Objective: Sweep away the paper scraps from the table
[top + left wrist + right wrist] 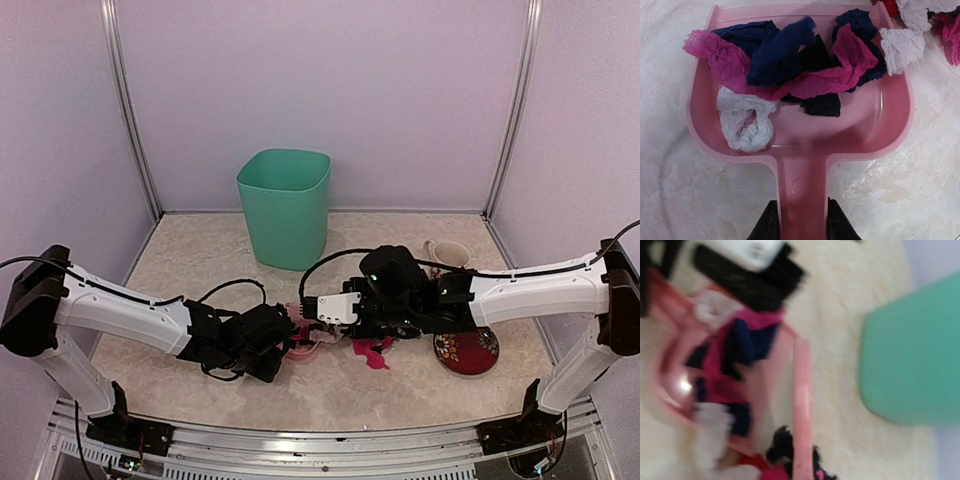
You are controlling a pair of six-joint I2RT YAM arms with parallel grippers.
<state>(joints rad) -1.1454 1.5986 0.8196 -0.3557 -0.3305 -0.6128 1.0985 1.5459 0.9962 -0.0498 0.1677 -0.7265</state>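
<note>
Left gripper [801, 220] pinches the pink dustpan [890, 125] by its handle; paper scraps [790, 75] fill its tray, others lie on the table [420, 390] just beyond. Right gripper [335, 310], blurred, looks clamped on a pink brush [802, 405].

Got a pink dustpan [860, 135] sitting on the marbled table [680, 190], handle [802, 185] pinched by the left gripper [802, 222] at the bottom edge. Stuffed with crumpled paper scraps [790, 70]: magenta, dark blue, black, couple of white. More white, red and pink ones loose past the top-right corner.
</note>
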